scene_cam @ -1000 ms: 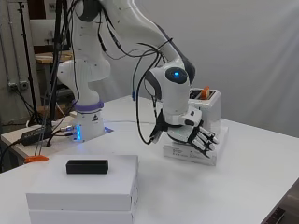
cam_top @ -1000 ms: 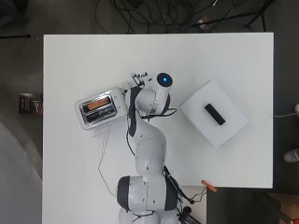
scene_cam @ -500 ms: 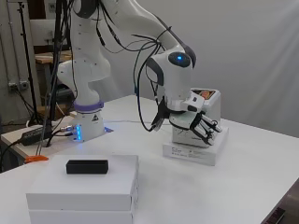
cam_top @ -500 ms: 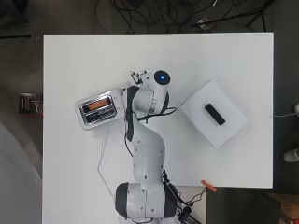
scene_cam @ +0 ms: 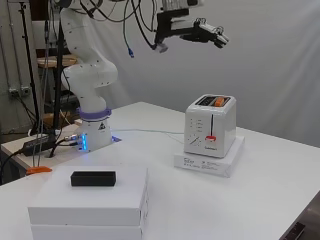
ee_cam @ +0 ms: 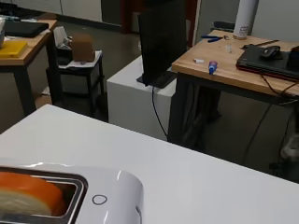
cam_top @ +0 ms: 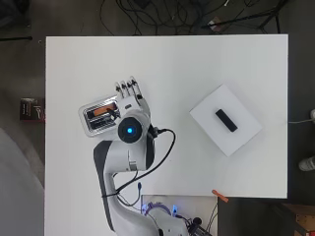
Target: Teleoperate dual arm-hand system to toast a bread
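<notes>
A slice of bread with an orange-brown crust (scene_cam: 218, 102) is seen seated in one slot of the white two-slot toaster (scene_cam: 210, 126), its top edge showing above the slot; the same slice (ee_cam: 25, 194) fills the near corner of the wrist view. The toaster stands on a flat white box (scene_cam: 210, 159) on the white tabletop (scene_cam: 260, 200), left of centre in the overhead view. The red-tipped lever (scene_cam: 211, 138) on the toaster's front sits low in its slot.

The black and white hand (scene_cam: 202, 31) is held high above the toaster, well apart from it, with fingers straight and spread and nothing held.

The bread-loading and lever steps are judged done, and toasting is judged to be under way. The next move is judged to call only for keeping the hand clear.

A second white box (scene_cam: 90, 201) carrying a small black block (scene_cam: 93, 178) lies well apart and is not involved.
</notes>
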Controlling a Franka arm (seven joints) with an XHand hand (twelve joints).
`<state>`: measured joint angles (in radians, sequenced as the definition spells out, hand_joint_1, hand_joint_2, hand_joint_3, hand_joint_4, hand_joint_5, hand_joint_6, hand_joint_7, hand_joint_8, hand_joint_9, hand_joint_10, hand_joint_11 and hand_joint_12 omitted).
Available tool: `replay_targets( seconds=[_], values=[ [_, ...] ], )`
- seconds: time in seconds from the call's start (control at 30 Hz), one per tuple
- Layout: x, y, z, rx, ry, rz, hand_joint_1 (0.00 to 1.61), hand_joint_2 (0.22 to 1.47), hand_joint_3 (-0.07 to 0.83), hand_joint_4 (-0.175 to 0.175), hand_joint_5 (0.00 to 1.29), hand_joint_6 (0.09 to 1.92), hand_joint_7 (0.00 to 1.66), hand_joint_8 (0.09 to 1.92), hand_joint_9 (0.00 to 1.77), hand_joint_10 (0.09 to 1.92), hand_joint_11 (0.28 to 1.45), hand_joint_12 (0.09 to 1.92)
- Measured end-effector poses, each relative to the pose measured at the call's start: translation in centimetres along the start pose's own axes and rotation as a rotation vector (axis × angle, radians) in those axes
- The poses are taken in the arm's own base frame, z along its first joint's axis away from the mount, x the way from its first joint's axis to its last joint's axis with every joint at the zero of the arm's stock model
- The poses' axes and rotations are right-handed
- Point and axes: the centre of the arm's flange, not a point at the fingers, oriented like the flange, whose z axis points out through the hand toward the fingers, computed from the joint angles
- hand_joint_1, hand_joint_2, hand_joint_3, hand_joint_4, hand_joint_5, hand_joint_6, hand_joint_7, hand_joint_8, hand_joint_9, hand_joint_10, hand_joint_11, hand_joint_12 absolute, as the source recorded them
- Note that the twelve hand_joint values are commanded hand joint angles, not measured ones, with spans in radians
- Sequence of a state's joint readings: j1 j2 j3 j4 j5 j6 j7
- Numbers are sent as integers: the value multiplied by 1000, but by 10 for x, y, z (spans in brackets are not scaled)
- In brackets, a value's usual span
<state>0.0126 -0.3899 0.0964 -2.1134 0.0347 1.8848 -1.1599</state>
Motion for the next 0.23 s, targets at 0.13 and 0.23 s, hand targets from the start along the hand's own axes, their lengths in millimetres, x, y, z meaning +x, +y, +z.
replay_targets(
  seconds=[0.13, 0.23],
  values=[
    [-8, -3, 8, 14, -59, 36, 0, 1163, 1, -16, 600, 87, 691, 87, 811, 87, 535, 87],
    [-18, 6, 17, 48, -35, 34, 0, 1150, -3, 2, 691, 87, 787, 87, 911, 87, 562, 87]
  ],
)
